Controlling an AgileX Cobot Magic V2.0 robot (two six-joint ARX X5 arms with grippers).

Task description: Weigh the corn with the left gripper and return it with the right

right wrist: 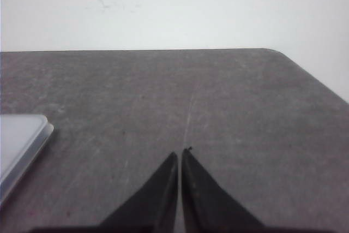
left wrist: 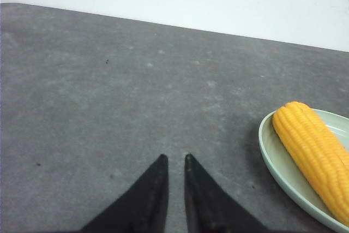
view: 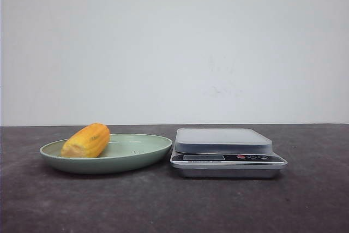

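The yellow-orange corn (view: 86, 141) lies on the pale green plate (view: 142, 154) at the left of the table. It also shows in the left wrist view (left wrist: 316, 154), on the plate (left wrist: 275, 159). A silver kitchen scale (view: 226, 151) with a grey platform stands right of the plate; its corner shows in the right wrist view (right wrist: 19, 143). My left gripper (left wrist: 175, 158) is over bare table beside the plate, empty, its fingers nearly together. My right gripper (right wrist: 181, 152) is shut and empty over bare table beside the scale. Neither gripper shows in the front view.
The table is dark grey with a plain white wall behind it. Its rounded far corner (right wrist: 278, 53) shows in the right wrist view.
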